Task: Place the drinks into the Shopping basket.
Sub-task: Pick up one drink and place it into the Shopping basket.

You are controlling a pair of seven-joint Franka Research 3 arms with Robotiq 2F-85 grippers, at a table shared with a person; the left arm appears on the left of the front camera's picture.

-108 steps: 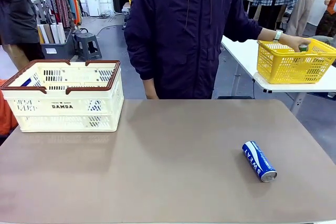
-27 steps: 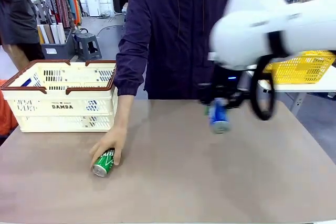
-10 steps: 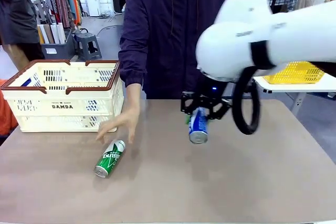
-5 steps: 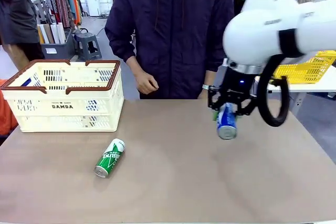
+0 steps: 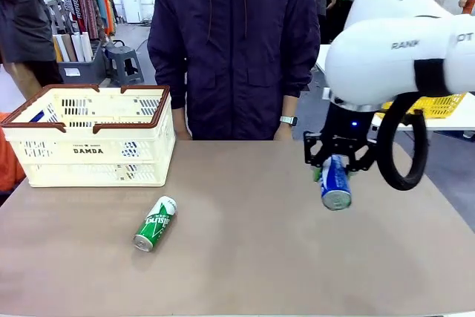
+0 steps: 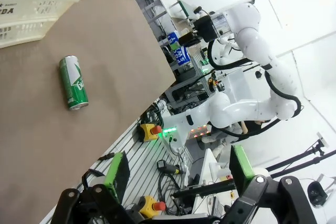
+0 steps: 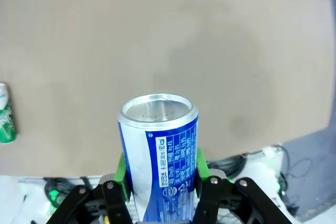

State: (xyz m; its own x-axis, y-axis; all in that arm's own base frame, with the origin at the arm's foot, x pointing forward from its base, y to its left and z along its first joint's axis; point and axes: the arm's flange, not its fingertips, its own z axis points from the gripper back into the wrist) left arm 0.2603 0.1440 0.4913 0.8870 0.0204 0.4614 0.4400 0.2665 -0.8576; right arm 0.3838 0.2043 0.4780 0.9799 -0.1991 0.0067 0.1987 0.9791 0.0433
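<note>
the right gripper [image 5: 332, 162] clamps the blue can [image 5: 336, 183] above the right side of the table [image 5: 245, 265]; the basket [image 5: 89, 150] sits well off to its left. the green can [image 5: 154, 223] lies flat near the basket, likelier one for the open left gripper [image 6: 177, 174].

Brown table [image 5: 245, 257]: green can [image 5: 154, 224] on side; Shopping basket [image 5: 93, 146] far-left, contents unclear.

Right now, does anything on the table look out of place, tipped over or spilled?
The green can lies on its side on the table, on the robot's side of the Shopping basket, not in it. The blue can hangs tilted in the shut right tool, above the table. No spill or dent shows.
</note>
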